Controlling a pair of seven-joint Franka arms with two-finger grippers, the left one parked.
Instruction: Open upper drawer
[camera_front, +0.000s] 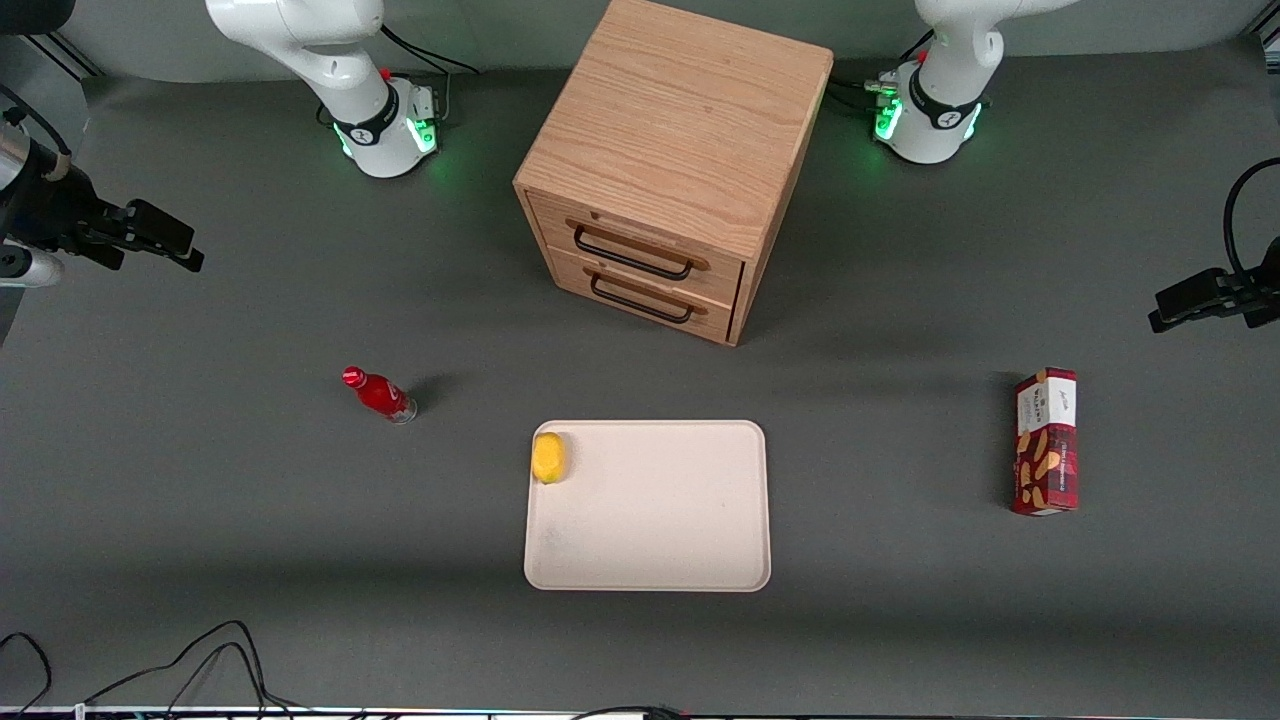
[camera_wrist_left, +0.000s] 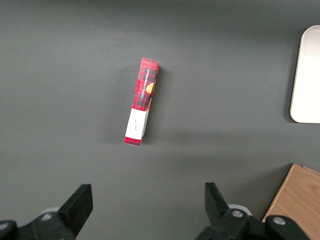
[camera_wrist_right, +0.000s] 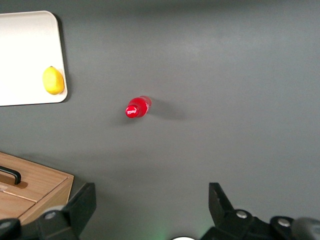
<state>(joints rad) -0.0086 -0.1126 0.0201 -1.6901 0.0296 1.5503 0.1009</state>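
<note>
The oak cabinet (camera_front: 680, 130) stands at the back middle of the table. Its upper drawer (camera_front: 725, 275), with a thin black wire handle (camera_front: 630, 255), is shut flush with the front. The matching lower drawer (camera_front: 720, 318) is shut too. My right gripper (camera_front: 160, 232) hangs high at the working arm's end of the table, well off to the side of the cabinet and touching nothing. In the right wrist view the gripper (camera_wrist_right: 150, 205) is open and empty over bare table, with a corner of the cabinet (camera_wrist_right: 35, 187) and a piece of black handle (camera_wrist_right: 11, 175) showing.
A red bottle (camera_front: 380, 394) (camera_wrist_right: 136, 108) stands on the table nearer the front camera than the gripper. A cream tray (camera_front: 700, 520) with a lemon (camera_front: 548, 457) lies in front of the cabinet. A red box (camera_front: 1046, 442) lies toward the parked arm's end.
</note>
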